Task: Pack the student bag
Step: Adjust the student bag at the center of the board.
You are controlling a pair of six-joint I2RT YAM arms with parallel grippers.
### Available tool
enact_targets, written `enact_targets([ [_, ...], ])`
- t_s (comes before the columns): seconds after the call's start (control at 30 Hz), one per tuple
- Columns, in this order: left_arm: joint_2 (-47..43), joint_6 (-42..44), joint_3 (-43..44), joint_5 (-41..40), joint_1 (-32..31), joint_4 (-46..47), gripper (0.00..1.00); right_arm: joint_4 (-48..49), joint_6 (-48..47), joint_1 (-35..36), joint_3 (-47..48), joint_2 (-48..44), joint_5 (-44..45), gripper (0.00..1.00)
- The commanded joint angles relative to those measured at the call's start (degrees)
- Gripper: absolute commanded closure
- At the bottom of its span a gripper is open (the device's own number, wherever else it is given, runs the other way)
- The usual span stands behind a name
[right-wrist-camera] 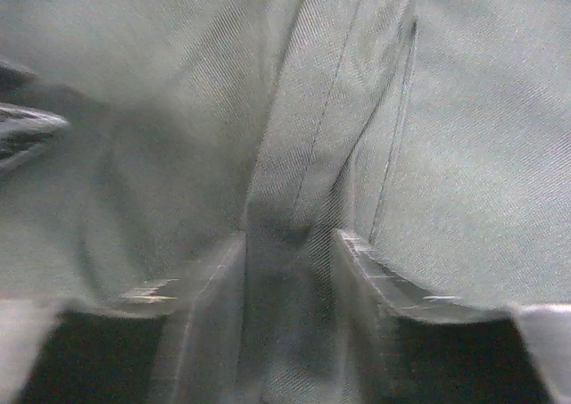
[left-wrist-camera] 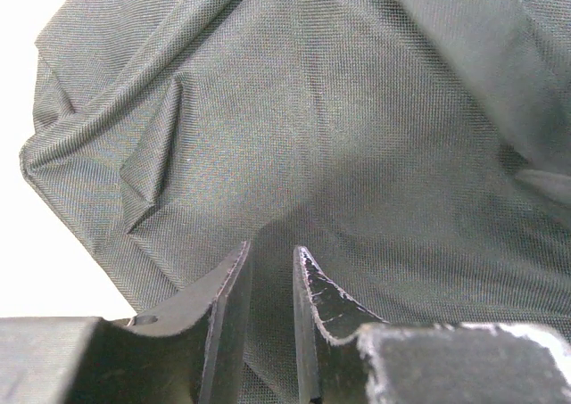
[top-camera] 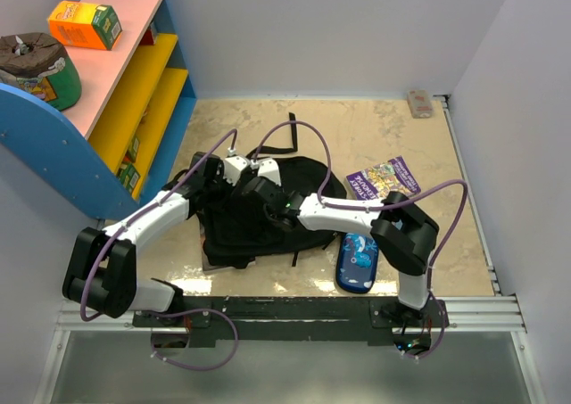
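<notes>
Top view only: a large floppy black fabric backpack lies crumpled mid-table on the beige marbled tabletop, near the arm bases. Both arms reach onto it. The left gripper is at its left side, the right gripper just beside it. A purple paperback book lies right of the backpack and a blue patterned pencil case near right, both outside it. The blue-sided shelf unit at left holds an orange carton on its pink top shelf.

Wrist views only: the left fingers are nearly together over the backpack cloth. The right fingers are set wider, on either side of a stitched band; this view is blurred. The backpack's opening and contents are hidden.
</notes>
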Motion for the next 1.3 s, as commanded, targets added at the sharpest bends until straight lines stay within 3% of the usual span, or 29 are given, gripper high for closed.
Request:
enact_targets([
  [0.0,-1.4,-0.5,-0.3,0.0,0.4,1.6,0.71,-1.8,0.6,0.0,-0.1,-0.6,3.4,0.63],
  [0.27,-1.1,0.2,0.1,0.2,0.4,1.7,0.71,0.3,2.0,-0.3,-4.2,-5.2,4.1,0.99],
  [0.5,-1.0,-2.2,6.2,4.9,0.2,-1.2,0.68,8.4,6.0,-3.3,-13.7,-11.8,-1.4,1.00],
  [0.7,2.0,-8.2,12.6,9.6,-6.1,-3.6,0.54,22.7,11.6,-9.7,-25.0,-16.0,-14.0,1.00],
  [0.77,3.4,-9.5,13.3,8.5,-8.6,-3.5,0.48,24.3,12.4,-10.2,-25.8,-15.8,-15.5,1.00],
  [0.9,7.6,-11.8,12.9,3.7,-12.7,-1.5,0.45,26.1,13.9,-10.4,-26.8,-15.9,-16.0,1.00],
  [1.2,14.3,-16.5,12.4,-5.8,-13.3,2.8,0.40,30.3,16.5,-11.0,-29.8,-16.4,-18.8,1.00],
  [1.23,14.9,-17.4,12.6,-5.3,-13.4,2.8,0.29,30.5,16.7,-11.0,-30.0,-16.5,-19.1,1.00],
  [1.27,15.5,-17.9,13.3,-4.9,-13.4,2.8,0.28,31.2,16.9,-11.0,-30.4,-16.5,-19.4,1.00],
])
